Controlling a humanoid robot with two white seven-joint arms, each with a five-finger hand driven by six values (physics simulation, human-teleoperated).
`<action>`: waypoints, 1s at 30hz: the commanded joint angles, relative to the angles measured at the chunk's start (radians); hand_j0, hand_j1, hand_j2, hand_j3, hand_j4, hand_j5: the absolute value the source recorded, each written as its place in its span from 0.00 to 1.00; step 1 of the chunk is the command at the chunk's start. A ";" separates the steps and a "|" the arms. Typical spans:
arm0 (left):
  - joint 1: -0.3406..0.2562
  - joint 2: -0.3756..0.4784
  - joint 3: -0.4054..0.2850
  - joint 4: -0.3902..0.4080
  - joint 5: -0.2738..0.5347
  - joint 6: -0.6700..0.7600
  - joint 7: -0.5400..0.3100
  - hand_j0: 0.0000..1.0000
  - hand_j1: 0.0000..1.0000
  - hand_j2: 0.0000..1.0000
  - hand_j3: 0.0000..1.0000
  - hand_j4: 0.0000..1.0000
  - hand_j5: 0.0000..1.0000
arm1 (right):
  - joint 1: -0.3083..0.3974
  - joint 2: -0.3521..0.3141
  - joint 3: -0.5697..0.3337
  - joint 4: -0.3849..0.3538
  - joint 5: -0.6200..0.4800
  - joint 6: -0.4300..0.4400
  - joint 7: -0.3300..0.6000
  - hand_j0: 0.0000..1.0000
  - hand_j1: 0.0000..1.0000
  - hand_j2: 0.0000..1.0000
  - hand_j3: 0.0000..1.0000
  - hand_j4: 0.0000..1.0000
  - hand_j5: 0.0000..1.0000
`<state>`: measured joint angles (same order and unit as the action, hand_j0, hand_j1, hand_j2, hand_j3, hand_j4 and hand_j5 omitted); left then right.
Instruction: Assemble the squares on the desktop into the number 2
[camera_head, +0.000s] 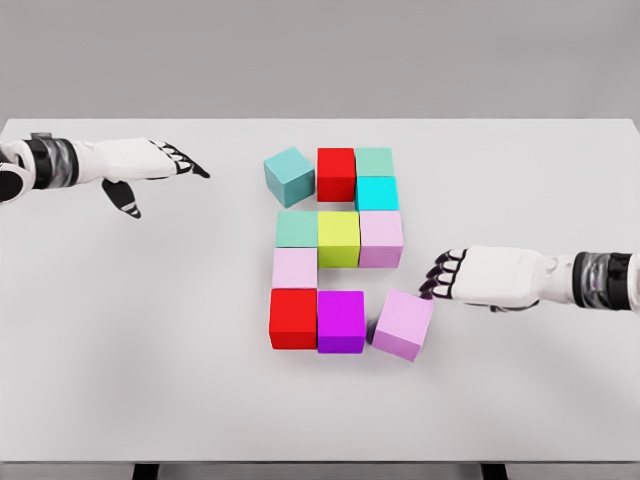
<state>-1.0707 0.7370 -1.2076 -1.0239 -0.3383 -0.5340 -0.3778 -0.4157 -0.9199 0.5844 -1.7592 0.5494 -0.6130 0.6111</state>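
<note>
Nearest the camera lies the bottom row of the figure: a red cube (293, 319), a magenta cube (341, 321) touching it, and a pale pink cube (403, 324) turned askew, just beside the magenta one but not flush. Just beside that skewed cube's upper right corner hangs the right hand (465, 277), fingers loosely curled and holding nothing; whether a fingertip touches the cube I cannot tell. Outward from there, the middle row of mint, yellow-green cube (339, 239) and lilac sits square, with a pink cube joining it to the bottom row at the left. Above, the top row has a red and a mint cube in line, a cyan one below them, and a teal cube (289, 176) rotated at the left end. Left hand (150, 165) hovers apart over the white table (120, 350), fingers spread, empty.

Judging by this, the step in hand is squaring the bottom-right cube; next it needs nudging leftward and turning flush, then the teal one likewise. No containers are present.
</note>
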 joint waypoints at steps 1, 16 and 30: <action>0.000 -0.034 0.002 0.011 -0.027 0.014 0.000 1.00 1.00 1.00 1.00 1.00 1.00 | -0.002 0.003 -0.001 0.001 -0.005 0.002 0.000 0.94 0.94 0.94 0.94 0.94 0.94; 0.002 -0.162 0.000 0.134 -0.090 0.118 0.002 1.00 1.00 1.00 1.00 1.00 1.00 | 0.058 -0.074 -0.123 -0.002 -0.077 0.002 0.000 0.97 0.97 0.97 0.97 0.97 0.97; -0.008 -0.193 0.002 0.119 -0.114 0.203 0.003 1.00 1.00 1.00 1.00 1.00 1.00 | 0.133 -0.073 -0.077 -0.005 -0.079 0.002 0.000 0.95 0.95 0.95 0.95 0.95 0.95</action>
<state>-1.0830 0.5350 -1.2073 -0.8970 -0.4553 -0.3265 -0.3745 -0.2838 -0.9916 0.5008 -1.7637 0.4759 -0.6133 0.6112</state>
